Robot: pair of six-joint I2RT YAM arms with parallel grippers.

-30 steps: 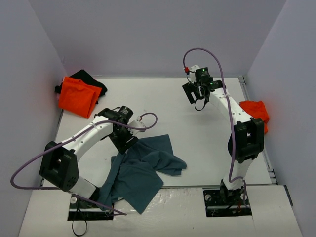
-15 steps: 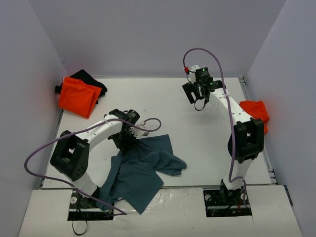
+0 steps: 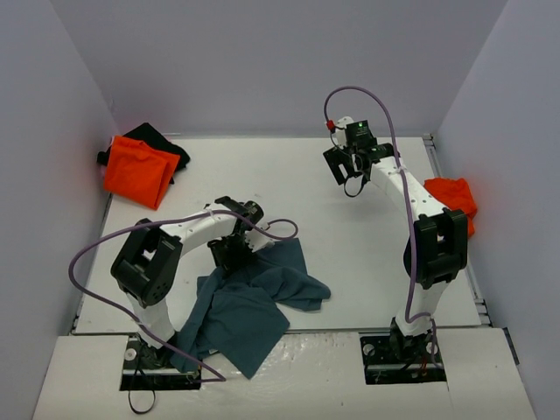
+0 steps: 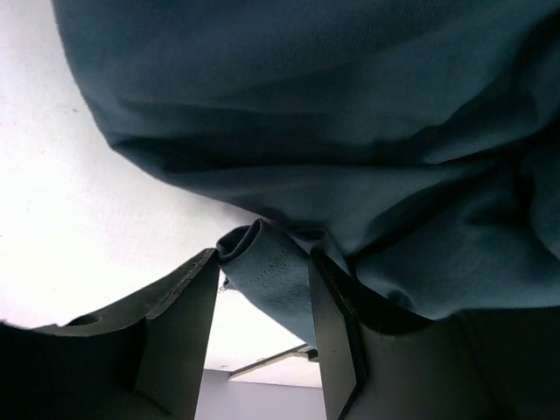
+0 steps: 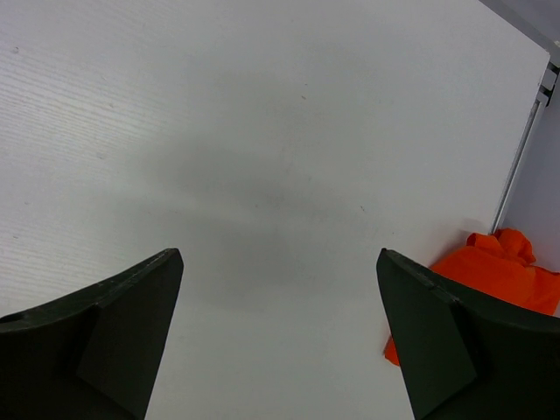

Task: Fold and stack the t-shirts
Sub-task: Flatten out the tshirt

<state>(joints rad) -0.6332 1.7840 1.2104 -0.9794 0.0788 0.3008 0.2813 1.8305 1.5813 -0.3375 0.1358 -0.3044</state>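
Observation:
A crumpled slate-blue t-shirt lies on the near left part of the white table. My left gripper is down at the shirt's upper left edge. In the left wrist view a rolled hem of the slate-blue t-shirt sits between the parted fingers of the left gripper, with a gap still showing beside it. My right gripper hovers wide open and empty over the bare far right of the table, also seen as the right gripper.
A folded orange t-shirt lies on a black t-shirt in the far left corner. Another orange t-shirt is bunched at the right edge behind the right arm, seen too as the orange t-shirt. Grey walls enclose three sides.
My left arm has swung right and lowered its gripper onto the slate-blue shirt's upper edge, its fingers narrowing around the hem. The right arm has not moved.

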